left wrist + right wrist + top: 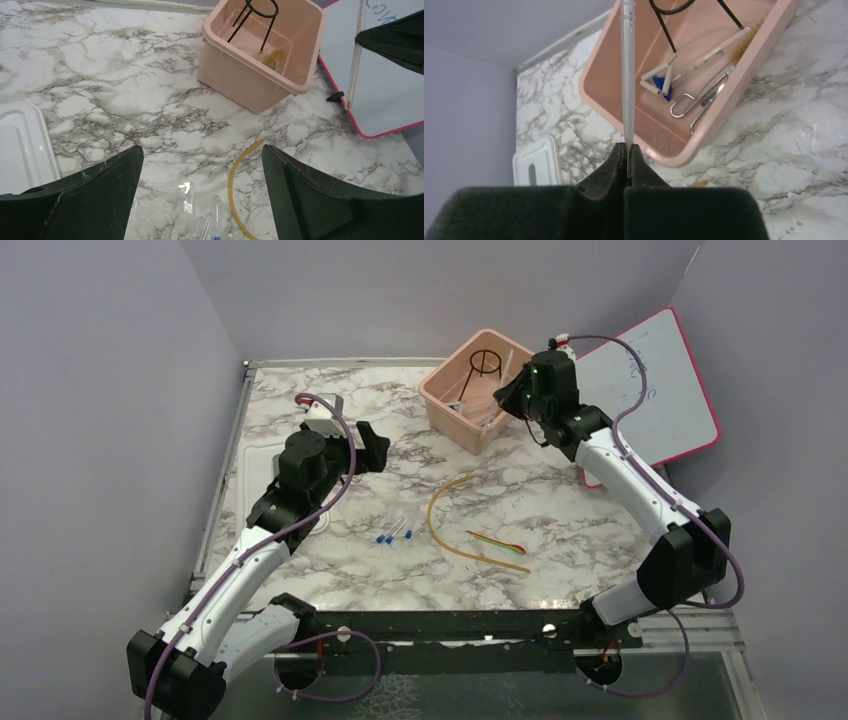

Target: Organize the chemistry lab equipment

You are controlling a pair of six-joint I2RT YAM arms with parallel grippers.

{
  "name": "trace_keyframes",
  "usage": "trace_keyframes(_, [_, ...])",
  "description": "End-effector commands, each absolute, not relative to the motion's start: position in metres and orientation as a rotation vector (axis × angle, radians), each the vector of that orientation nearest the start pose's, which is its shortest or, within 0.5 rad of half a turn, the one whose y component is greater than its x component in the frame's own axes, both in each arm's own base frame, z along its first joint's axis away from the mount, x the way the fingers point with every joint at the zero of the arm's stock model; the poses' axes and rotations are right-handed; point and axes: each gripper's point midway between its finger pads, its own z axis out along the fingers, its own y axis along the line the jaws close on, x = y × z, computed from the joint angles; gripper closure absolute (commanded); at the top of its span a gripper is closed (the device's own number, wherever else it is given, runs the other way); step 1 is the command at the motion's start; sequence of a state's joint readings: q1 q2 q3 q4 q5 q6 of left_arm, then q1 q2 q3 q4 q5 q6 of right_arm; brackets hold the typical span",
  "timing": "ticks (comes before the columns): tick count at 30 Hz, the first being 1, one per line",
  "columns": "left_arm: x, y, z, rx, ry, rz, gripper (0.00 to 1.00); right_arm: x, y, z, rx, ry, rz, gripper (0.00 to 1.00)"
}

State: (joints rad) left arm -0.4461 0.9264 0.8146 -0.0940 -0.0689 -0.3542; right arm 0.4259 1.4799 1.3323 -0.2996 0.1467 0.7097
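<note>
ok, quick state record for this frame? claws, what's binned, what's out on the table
left claw: open, empty, above table beside lid
right claw: shut on pipette, by bin
in bin: tripod, tongs, brush
on table: tube, blue-tipped pieces, spatula

Black tripod [485, 362] upright, tan tube [430, 515] curved
</note>
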Motion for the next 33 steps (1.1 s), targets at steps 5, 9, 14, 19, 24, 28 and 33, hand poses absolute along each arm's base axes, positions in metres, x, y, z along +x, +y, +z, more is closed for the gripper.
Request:
trace_keyframes(5, [0.311,-0.149,0.279,0.024,1.76,-0.52,0.09,0.472,0.175,0.276,0.688,1.874,0.418,0.99])
trace_keyframes(9, [0.311,-0.147,0.279,0.019,1.757,-0.516,0.09,0.49,0.164,0.258,0.751,1.857,0.293,0.99])
trace_keyframes(14, [0.311,-0.149,0.28,0.023,1.754,-0.525,0.09,0.508,0.164,0.231,0.778,1.896,0.202,1.0])
trace_keyframes(19, [0.311,-0.149,0.279,0.023,1.758,-0.524,0.09,0.523,0.169,0.202,0.795,1.957,0.137,0.99])
trace_keyframes(24, [0.31,-0.15,0.28,0.023,1.753,-0.53,0.09,0.535,0.176,0.175,0.831,2.009,0.097,0.99])
trace_keyframes(28, [0.31,-0.149,0.28,0.025,1.753,-0.525,0.09,0.541,0.175,0.154,0.895,2.049,0.058,0.99])
trace_keyframes(33, [0.309,-0.15,0.281,0.037,1.748,-0.533,0.09,0.542,0.171,0.128,0.953,2.085,0.02,0.98])
